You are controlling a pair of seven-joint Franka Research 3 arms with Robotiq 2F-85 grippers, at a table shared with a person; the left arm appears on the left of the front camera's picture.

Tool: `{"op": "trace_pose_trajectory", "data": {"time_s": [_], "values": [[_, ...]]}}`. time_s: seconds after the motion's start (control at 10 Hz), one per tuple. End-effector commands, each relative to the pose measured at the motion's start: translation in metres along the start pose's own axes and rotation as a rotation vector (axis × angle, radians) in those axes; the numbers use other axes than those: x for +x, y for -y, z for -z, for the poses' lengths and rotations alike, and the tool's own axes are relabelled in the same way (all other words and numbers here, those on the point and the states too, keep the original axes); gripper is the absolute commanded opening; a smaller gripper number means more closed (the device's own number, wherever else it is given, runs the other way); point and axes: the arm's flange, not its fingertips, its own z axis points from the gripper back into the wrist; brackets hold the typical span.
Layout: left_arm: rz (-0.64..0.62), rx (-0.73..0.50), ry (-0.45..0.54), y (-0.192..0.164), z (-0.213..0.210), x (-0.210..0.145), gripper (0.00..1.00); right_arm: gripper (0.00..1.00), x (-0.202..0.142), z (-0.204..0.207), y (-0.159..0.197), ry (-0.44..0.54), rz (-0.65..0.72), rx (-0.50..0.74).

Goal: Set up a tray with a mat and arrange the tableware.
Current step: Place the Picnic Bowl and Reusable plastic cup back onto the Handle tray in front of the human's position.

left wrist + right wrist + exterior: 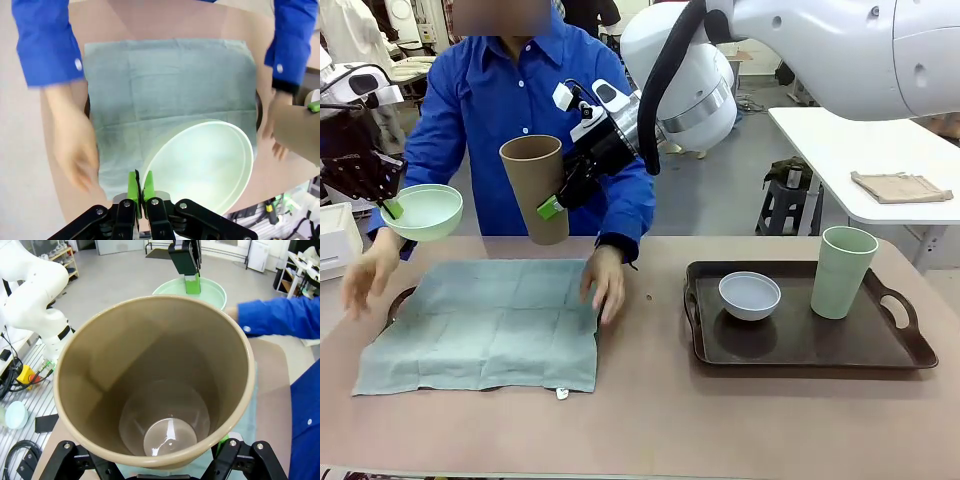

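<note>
Bowl in mint green point(423, 212), empty, hangs in the air, rim pinched tight by left fingers point(133, 189). Right fingers point(551, 208), spread wide, hold the empty brown cup point(538, 190) above the mat point(490, 330). Pale bowl point(750, 296) and green cup point(845, 272) stand in the tray point(800, 355).

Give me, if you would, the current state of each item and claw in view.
left claw, shut on the rim of the mint green bowl.
mint green bowl, held in the air, empty.
right claw, closed on the brown cup.
brown cup, held above the mat, tilted, empty.
mat, spread flat, a person's hands just off its sides.
pale blue-white bowl, upright on the dark tray, empty.
pale green cup, upright on the dark tray.
</note>
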Motion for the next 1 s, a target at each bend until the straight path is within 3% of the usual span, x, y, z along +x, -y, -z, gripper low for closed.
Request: {"op": "trace_pose_trajectory", "data": {"time_s": [0.0, 0.9], "values": [[0.005, -0.001, 0.002, -0.0012, 0.0, 0.0001, 0.0, 0.25, 0.0001, 0.0003, 0.0004, -0.011, -0.005, 0.001], [0.005, -0.001, 0.002, -0.0012, 0.0, 0.0001, 0.0, 0.25, 0.0001, 0.0003, 0.0004, -0.011, -0.005, 0.001]]}}
